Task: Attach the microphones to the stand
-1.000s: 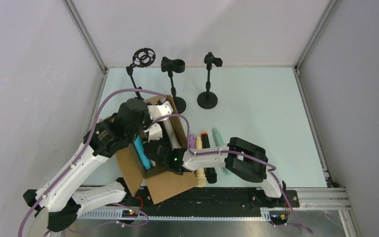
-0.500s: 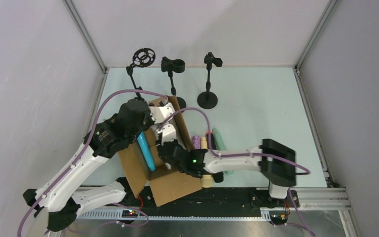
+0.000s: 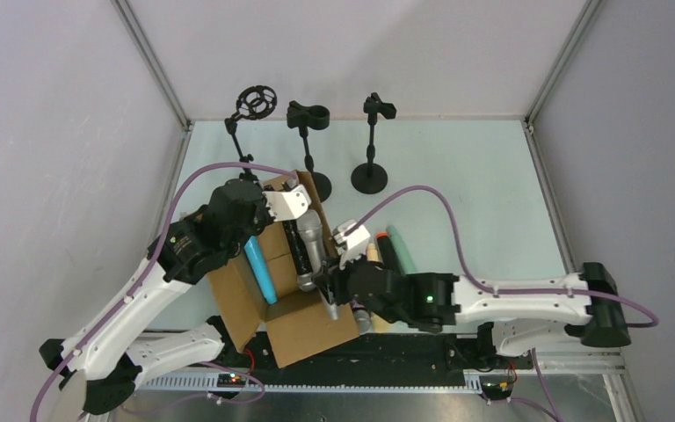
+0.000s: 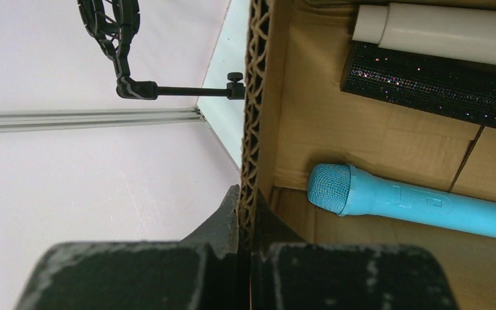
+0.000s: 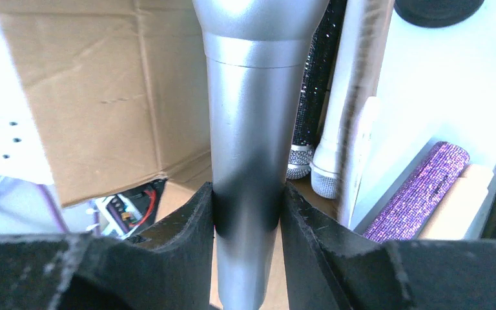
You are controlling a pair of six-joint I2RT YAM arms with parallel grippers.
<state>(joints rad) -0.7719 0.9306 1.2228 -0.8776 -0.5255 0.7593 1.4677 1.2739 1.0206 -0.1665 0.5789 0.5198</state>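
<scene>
My right gripper [image 5: 247, 206] is shut on the silver-grey microphone [image 5: 248, 116], holding its handle over the brown cardboard box [image 3: 303, 330]; from above the silver-grey microphone [image 3: 312, 242] lies along the box's right side, in my right gripper [image 3: 323, 287]. My left gripper [image 4: 248, 216] is shut on the box's corrugated wall [image 4: 253, 97]. A blue microphone [image 4: 420, 205], a black glittery one [image 4: 426, 84] and a white one [image 4: 452, 32] lie inside. The purple [image 5: 420, 190], cream [image 5: 455, 206], orange-tipped black [image 3: 380, 249] and mint [image 3: 402, 251] microphones lie right of the box. Three black stands [image 3: 307, 119] line the back.
The ring-topped stand [image 3: 255, 101] rises just behind the box's far corner, close to my left gripper [image 3: 274, 200]. The right stand's round base [image 3: 369, 178] sits on the pale green table [image 3: 475, 193]. White walls and metal rails enclose the workspace.
The right arm's elbow has swung far out to the right. Its gripper has closed on the silver-grey microphone in the box, which now shows from above. The left arm keeps hold of the box.
</scene>
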